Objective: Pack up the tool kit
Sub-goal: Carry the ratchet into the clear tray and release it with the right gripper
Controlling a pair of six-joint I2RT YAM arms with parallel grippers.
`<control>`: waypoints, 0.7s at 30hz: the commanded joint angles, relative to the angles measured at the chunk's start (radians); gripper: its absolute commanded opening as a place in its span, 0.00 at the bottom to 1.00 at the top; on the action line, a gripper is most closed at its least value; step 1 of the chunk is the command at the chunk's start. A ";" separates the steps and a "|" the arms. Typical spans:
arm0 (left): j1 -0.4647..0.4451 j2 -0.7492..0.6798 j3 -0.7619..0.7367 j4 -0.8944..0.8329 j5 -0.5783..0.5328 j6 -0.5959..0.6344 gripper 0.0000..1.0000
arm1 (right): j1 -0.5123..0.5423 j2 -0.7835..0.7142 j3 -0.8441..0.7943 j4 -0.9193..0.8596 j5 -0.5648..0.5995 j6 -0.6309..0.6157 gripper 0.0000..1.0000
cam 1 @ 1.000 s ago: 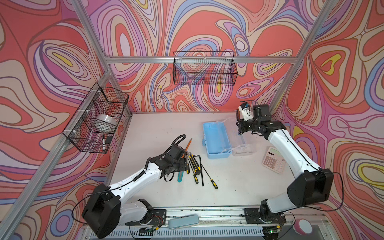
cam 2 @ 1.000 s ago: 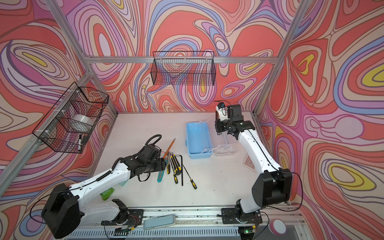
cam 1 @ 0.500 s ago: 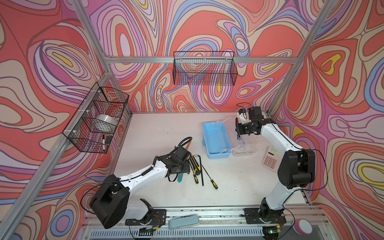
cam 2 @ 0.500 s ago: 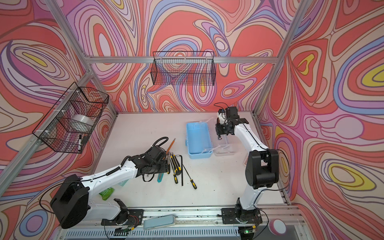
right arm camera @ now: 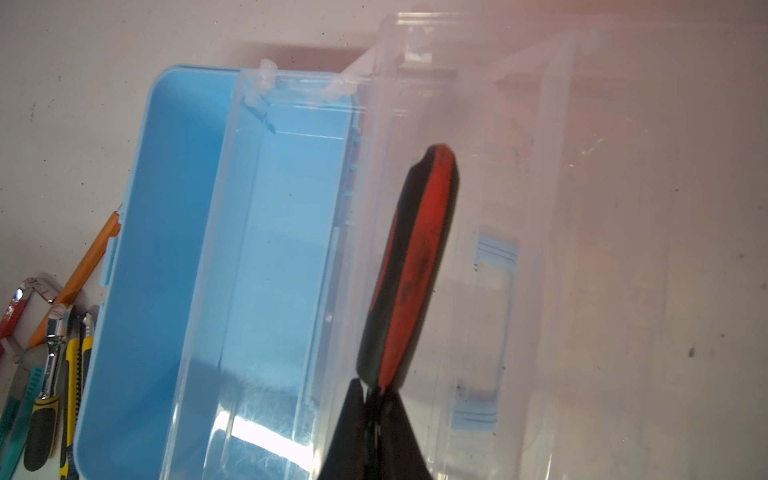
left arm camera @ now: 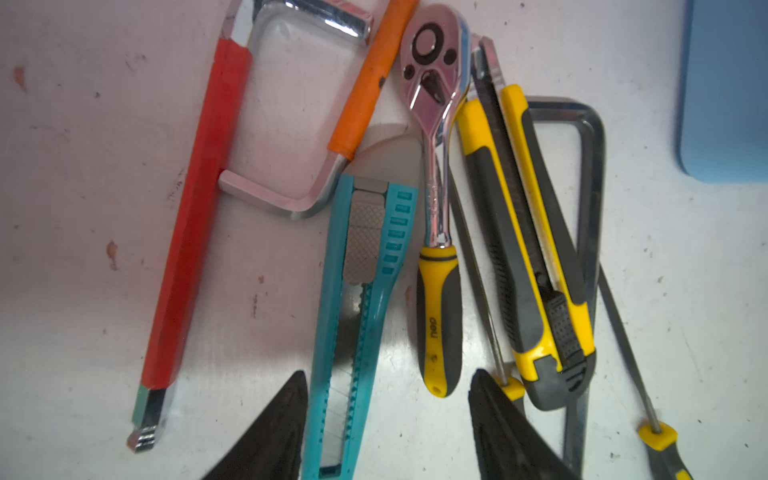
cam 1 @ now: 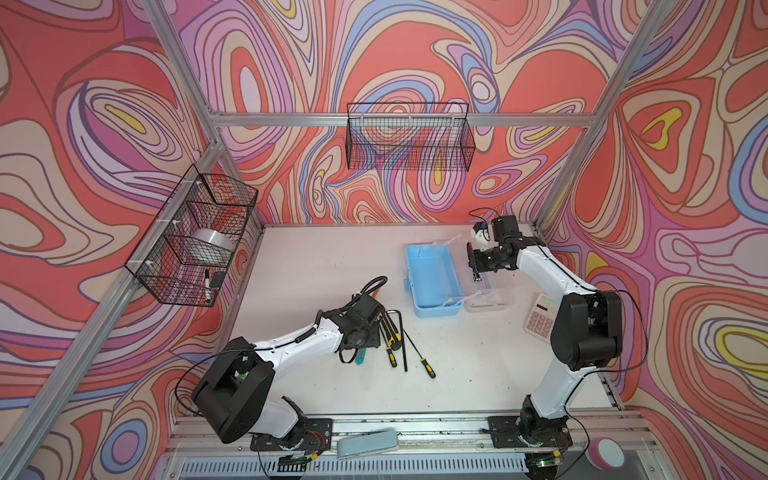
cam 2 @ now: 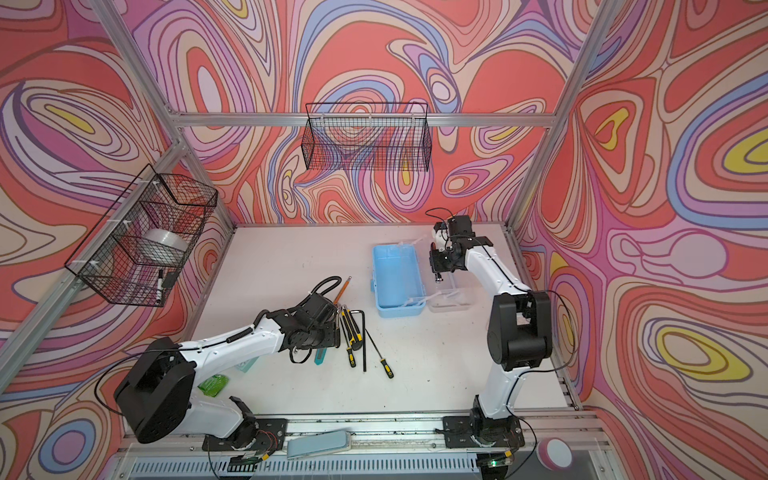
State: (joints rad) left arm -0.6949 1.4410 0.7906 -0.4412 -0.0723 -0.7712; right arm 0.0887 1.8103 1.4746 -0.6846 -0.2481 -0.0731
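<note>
A: In both top views, where's the blue case (cam 1: pixel 432 278)?
B: Right of centre, open, clear lid (cam 1: pixel 486 286) flat beside it; loose tools (cam 1: pixel 392 336) lie lower centre
A: Left wrist view?
B: Left gripper (left arm camera: pixel 386 419) jaws apart, straddling the teal knife (left arm camera: pixel 365 257) (ratchet (left arm camera: pixel 436 199) too)
A: Right wrist view?
B: Right gripper (right arm camera: pixel 372 397) pinched shut on a red-handled tool (right arm camera: pixel 411 266), centre frame, over the lid

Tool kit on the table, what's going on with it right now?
The right tool holds a red-and-black handle over the clear lid of the open blue case. The left tool, jaws apart, is over the loose tools, straddling the teal knife and ratchet. The case looks empty.
</note>
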 commanded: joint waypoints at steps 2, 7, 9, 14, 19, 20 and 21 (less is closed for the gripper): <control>-0.005 0.027 0.031 0.023 -0.017 -0.013 0.62 | 0.003 0.010 0.000 -0.014 -0.017 -0.009 0.12; -0.005 0.059 0.052 0.057 0.005 -0.017 0.61 | 0.002 -0.004 -0.003 -0.011 -0.023 0.003 0.28; -0.003 0.077 0.064 0.055 -0.002 -0.020 0.60 | 0.002 -0.015 -0.004 -0.009 -0.023 0.010 0.33; -0.003 0.118 0.088 0.071 0.012 -0.025 0.54 | 0.002 -0.065 -0.011 0.003 -0.023 0.038 0.43; -0.003 0.151 0.103 0.082 0.021 -0.032 0.48 | 0.002 -0.109 -0.014 0.010 0.009 0.073 0.48; -0.002 0.160 0.104 0.082 0.018 -0.035 0.46 | 0.003 -0.120 -0.017 0.013 0.016 0.079 0.51; 0.000 0.167 0.105 0.084 0.017 -0.038 0.44 | 0.003 -0.129 -0.018 0.015 0.019 0.082 0.53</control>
State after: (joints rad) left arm -0.6949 1.5837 0.8757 -0.3622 -0.0521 -0.7887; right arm 0.0864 1.7325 1.4677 -0.6872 -0.2466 -0.0177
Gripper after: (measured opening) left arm 0.460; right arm 0.516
